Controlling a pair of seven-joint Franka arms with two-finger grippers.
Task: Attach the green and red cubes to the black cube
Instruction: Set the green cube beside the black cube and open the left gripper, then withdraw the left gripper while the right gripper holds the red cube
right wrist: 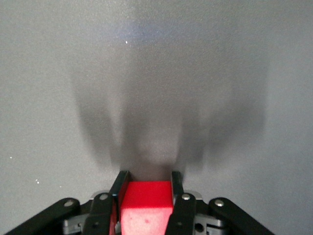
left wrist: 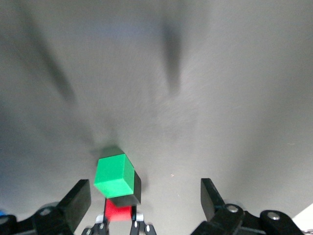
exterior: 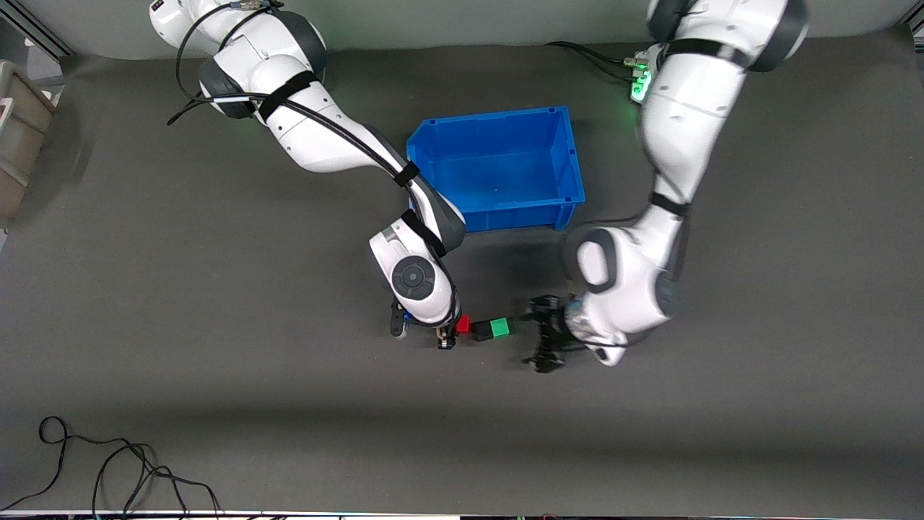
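Red cube pinched in right gripper; left gripper wide, empty.
Joined to black cube and green cube; any twist could snap apart the chain.

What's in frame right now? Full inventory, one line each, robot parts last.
red cube: 1, bright red, clamped in the right gripper, against the black cube
black cube: 1, matte black, between the red and green cubes
green cube: 1, bright green, against the black cube, toward the left arm's end
bin: 1, blue, farther from the front camera than the cubes
cable: 1, black, loose on the table near the front camera
table: 1, dark grey
right gripper: 1, black fingers, shut on the red cube
left gripper: 1, black fingers, open, beside the green cube
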